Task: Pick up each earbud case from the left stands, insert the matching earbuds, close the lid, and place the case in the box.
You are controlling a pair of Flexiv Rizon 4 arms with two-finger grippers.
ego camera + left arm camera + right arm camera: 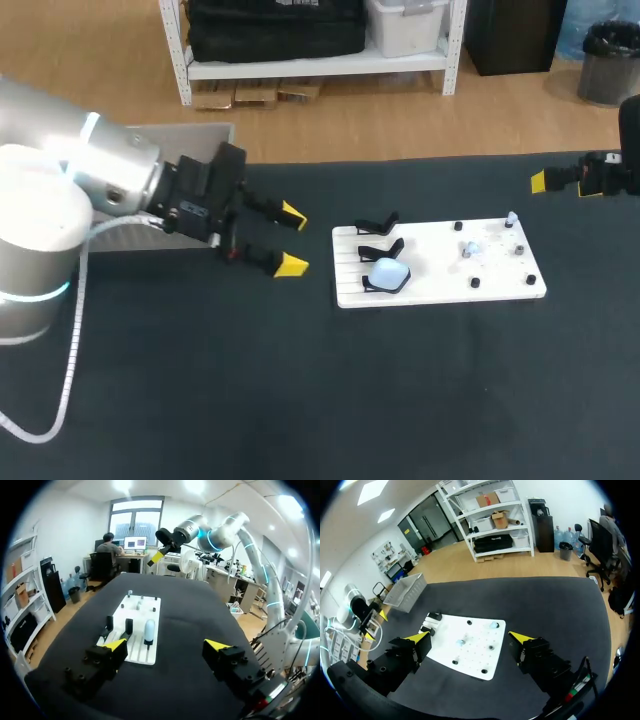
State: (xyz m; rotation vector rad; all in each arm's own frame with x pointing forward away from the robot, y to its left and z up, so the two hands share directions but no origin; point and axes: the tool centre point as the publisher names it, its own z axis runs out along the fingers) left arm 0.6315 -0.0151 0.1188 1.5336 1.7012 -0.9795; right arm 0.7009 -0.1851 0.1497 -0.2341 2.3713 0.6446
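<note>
The left gripper [292, 240] hovers over the dark surface [400, 400] at 9 o'clock of the white board [440, 278], its fingers wide apart and empty. The pale blue earbud case [388, 273] sits closed on a black stand at the board's 8 o'clock corner, with two bare stands [377, 224] just beyond it. The right gripper [470, 638], fingers also apart and holding nothing, hangs at 2 o'clock of the board. The box [406, 591] stands at the surface's far left edge.
</note>
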